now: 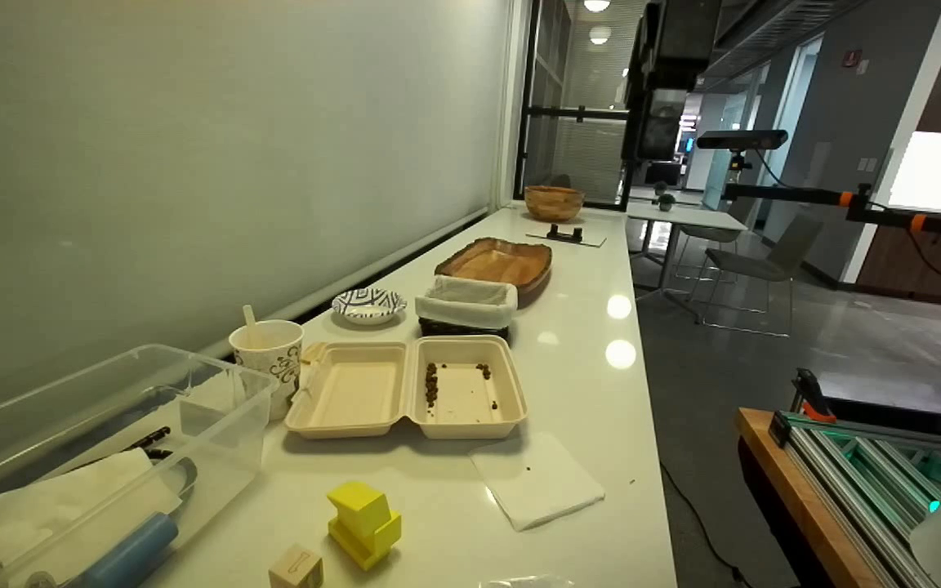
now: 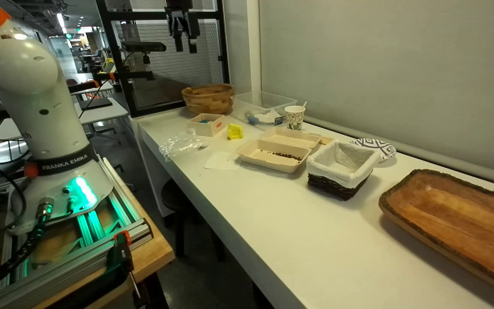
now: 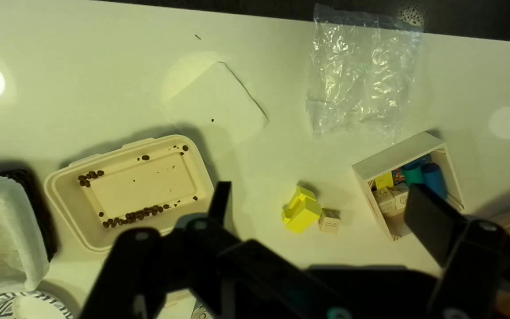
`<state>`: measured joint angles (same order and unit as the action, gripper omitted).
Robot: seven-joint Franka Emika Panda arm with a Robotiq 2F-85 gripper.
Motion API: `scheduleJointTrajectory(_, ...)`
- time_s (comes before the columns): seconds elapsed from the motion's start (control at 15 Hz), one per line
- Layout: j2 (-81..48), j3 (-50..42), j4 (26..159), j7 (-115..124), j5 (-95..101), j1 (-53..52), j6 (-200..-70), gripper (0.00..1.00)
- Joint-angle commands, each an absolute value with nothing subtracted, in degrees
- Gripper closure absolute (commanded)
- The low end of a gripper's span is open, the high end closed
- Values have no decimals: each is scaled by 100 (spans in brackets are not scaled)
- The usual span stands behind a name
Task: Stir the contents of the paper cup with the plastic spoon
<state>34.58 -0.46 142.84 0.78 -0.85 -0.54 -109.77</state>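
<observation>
Leaning in the scroll-printed paper cup (image 2: 294,118), a thin pale spoon (image 1: 251,323), angular black jaws wide apart.

Spoon (image 1: 250,320) partly invisible inside cup (image 1: 274,359)

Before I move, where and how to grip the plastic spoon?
By the exposed handle of the plastic spoon, above the rim of the paper cup; the spoon's lower end is hidden. From above looks best: the handle sticks up, leaning toward the wall, while the clear bin and clamshell box crowd the cup. Tilt the open gripper to match.
</observation>
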Motion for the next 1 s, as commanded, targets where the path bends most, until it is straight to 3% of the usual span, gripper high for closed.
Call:
scheduleJointTrajectory(0.0,3455,-28,14272,66,-96,-31,-10962,0)
scheduleJointTrajectory(0.6,3455,-28,14272,66,-96,-31,-10962,0)
scheduleJointTrajectory(0.93,2648,-488,13785,-1340,-173,-223,-11652,0)
